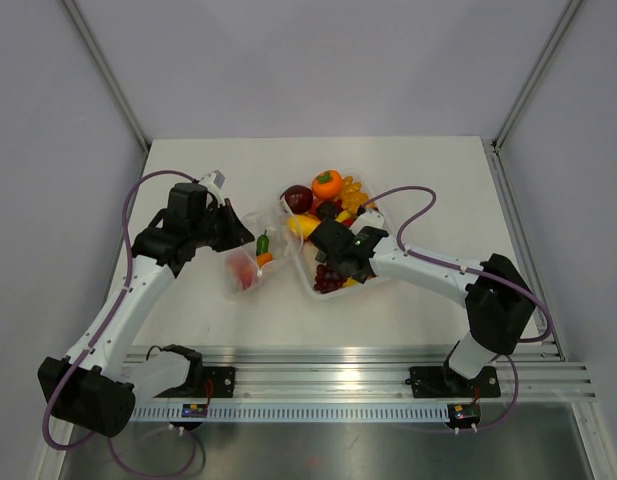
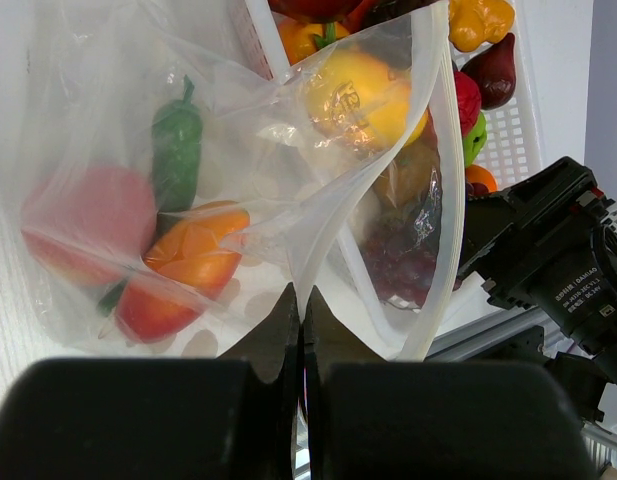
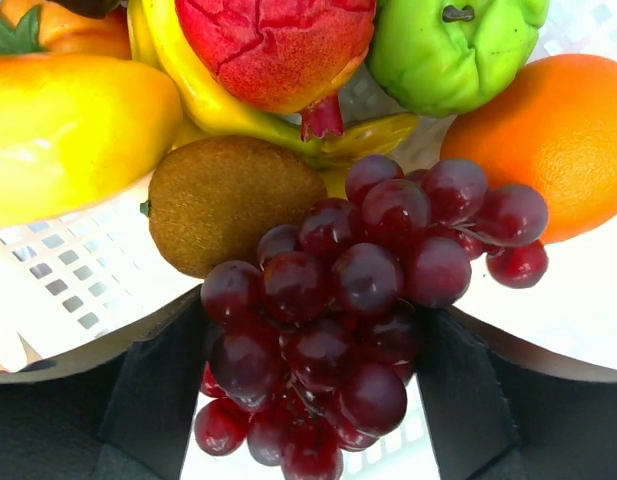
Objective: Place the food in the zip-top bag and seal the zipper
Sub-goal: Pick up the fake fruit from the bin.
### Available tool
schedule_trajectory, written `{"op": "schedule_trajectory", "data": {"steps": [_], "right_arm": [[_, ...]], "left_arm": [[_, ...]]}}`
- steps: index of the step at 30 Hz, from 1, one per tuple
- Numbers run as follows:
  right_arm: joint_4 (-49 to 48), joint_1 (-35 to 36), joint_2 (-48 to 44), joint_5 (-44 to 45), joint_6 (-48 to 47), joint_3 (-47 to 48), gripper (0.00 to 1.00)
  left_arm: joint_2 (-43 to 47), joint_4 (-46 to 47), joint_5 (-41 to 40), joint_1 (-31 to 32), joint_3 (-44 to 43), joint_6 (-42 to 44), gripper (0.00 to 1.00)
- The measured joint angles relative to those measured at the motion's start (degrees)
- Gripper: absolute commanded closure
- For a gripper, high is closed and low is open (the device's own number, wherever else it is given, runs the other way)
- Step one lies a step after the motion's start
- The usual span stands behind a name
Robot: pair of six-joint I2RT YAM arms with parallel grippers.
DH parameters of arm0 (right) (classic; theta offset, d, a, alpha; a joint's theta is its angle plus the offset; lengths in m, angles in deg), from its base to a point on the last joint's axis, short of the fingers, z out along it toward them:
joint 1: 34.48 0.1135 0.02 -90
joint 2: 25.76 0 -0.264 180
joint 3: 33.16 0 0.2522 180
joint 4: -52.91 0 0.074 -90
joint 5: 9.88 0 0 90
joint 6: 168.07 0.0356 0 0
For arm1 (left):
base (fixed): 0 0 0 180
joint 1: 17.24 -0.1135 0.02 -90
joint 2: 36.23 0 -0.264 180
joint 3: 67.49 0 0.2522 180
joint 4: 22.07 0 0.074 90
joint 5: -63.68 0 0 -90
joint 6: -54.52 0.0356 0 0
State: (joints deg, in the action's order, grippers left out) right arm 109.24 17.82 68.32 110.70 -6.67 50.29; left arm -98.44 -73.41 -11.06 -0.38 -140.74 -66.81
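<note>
The clear zip-top bag (image 1: 250, 262) lies left of the white tray (image 1: 310, 285), mouth toward the tray. My left gripper (image 1: 233, 228) is shut on the bag's mouth edge (image 2: 301, 300) and holds it open; the white zipper strip (image 2: 443, 200) curves on the far side. Inside the bag (image 2: 238, 130) are a green pepper (image 2: 176, 150), an orange-red piece (image 2: 183, 265) and a pink-red piece (image 2: 78, 215). My right gripper (image 1: 333, 268) is in the tray, its fingers (image 3: 158, 390) open and closing on both sides of the purple grapes (image 3: 328, 340).
The tray (image 3: 58, 270) also holds a kiwi (image 3: 228, 200), a yellow fruit (image 3: 68, 130), a red pomegranate (image 3: 278, 45), a green piece (image 3: 453, 45) and an orange (image 3: 558, 140). A dark red apple (image 1: 296, 197) and an orange persimmon (image 1: 327, 184) sit at its far end.
</note>
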Motion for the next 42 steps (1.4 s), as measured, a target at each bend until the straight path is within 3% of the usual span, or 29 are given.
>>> {"op": "schedule_trajectory", "data": {"steps": [13,20,26,42], "right_arm": [[-7.4,-0.2,-3.9,0.0,-1.4,-4.7,0.64],[-8.3,-0.2,-9.5,0.5,-0.6,-7.8,0.77],[-8.3,-0.2,-11.5,1.8,-1.2,-8.1,0.85],[-8.5,-0.2,-15.5,6.1,-8.3,-6.0,0.85]], "left_arm": [[0.0,0.0,0.6,0.0,0.1,0.0,1.0],[0.0,0.3,0.9,0.0,0.1,0.0,1.0],[-0.3,1.0,1.1,0.0,0.1,0.0,1.0],[-2.1,1.9,2.7,0.6,0.1,-0.3,1.0]]}}
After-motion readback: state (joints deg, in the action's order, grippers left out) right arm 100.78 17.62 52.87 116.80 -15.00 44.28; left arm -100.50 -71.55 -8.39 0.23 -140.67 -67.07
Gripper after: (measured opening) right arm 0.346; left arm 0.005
